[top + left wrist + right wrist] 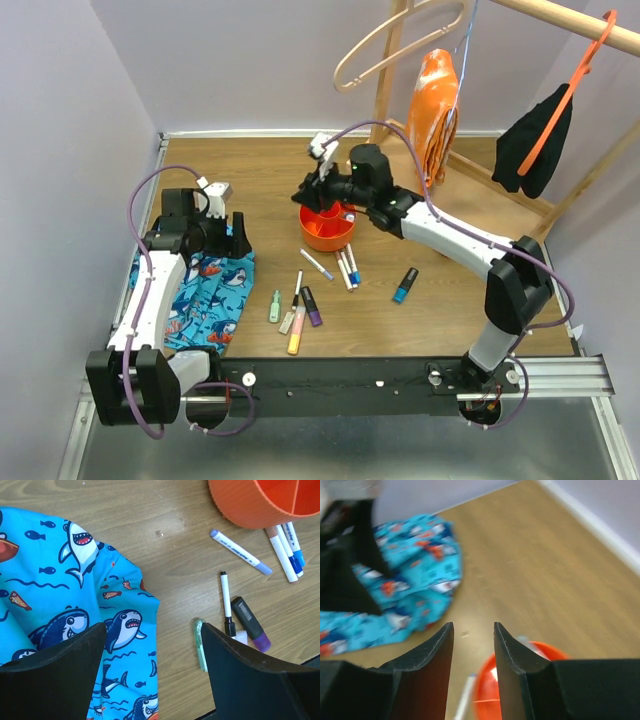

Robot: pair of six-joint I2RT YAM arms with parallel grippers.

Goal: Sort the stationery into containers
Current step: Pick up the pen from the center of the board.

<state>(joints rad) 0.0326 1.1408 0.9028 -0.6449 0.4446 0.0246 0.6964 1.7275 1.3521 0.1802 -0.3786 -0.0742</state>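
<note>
Overhead, right gripper (318, 190): hangs above the far-left rim of the red bowl (327, 232); its jaws are too small to read from this height.
Overhead, left gripper (228, 240): hangs over the shark cloth (205, 290), well apart from the bowl.
Overhead, stationery: loose on the table (260, 170), near side of the bowl: purple-capped marker (317, 264), blue-capped markers (348, 268), blue marker (405, 285), green highlighter (275, 306), thin pen (296, 290), purple highlighter (312, 306), yellow highlighter (297, 332).
Overhead, risk: the bowl looks light, so a low pass by the right gripper could shove it onto the blue-capped markers lying just beside its near wall.
Left wrist, hand: fingers (55, 675) spread wide with nothing between them. The cloth edge lies under the gap, and the green highlighter sits just beside the right-hand finger.
Left wrist, risk: closing from here could pinch a fold of cloth, or that finger could knock the highlighter sideways and roll it off.
Right wrist, hand: the picture is blurred, but the jaws stand partway apart with bare wood showing through the gap, so nothing is held.
Right wrist, task's thing: a white stick (466, 695), seemingly a marker, shows at the bowl's left rim below the fingers. I cannot tell whether it is inside or outside.
Right wrist, risk: if it is leaning on the rim it may tip out onto the table, and its compartment cannot be read.
</note>
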